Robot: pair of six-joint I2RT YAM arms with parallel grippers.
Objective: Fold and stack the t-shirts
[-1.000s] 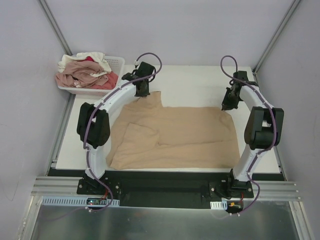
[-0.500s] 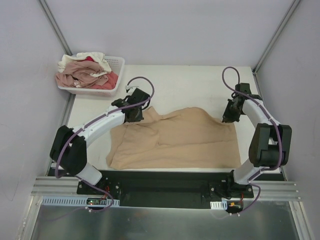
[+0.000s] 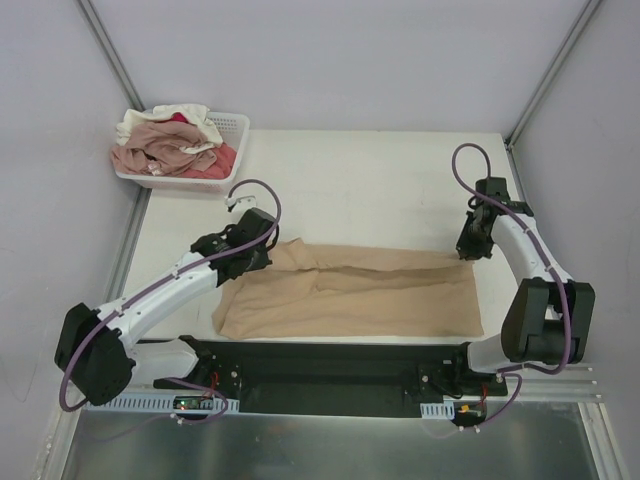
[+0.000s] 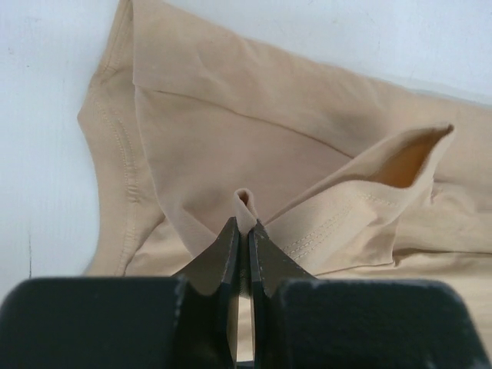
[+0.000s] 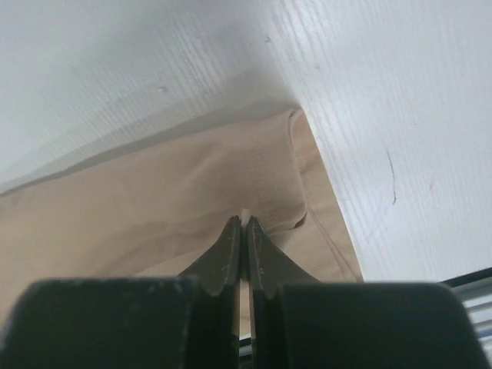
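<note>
White tabletop (image 3: 380, 180), soft creased tan t-shirt (image 3: 360, 295)

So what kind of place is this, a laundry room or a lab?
Most likely a robotics lab work cell, not a laundry room: two white robot arms mounted at an aluminium frame rail, a white table boxed in by plain grey panels, and one tan-beige cloth t-shirt lying on it.

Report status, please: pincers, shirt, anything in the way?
Left pincer shut on tan shirt, right pincer also. Shirt folded over into a long strip. Nothing in the way; basket far left, apart.
</note>
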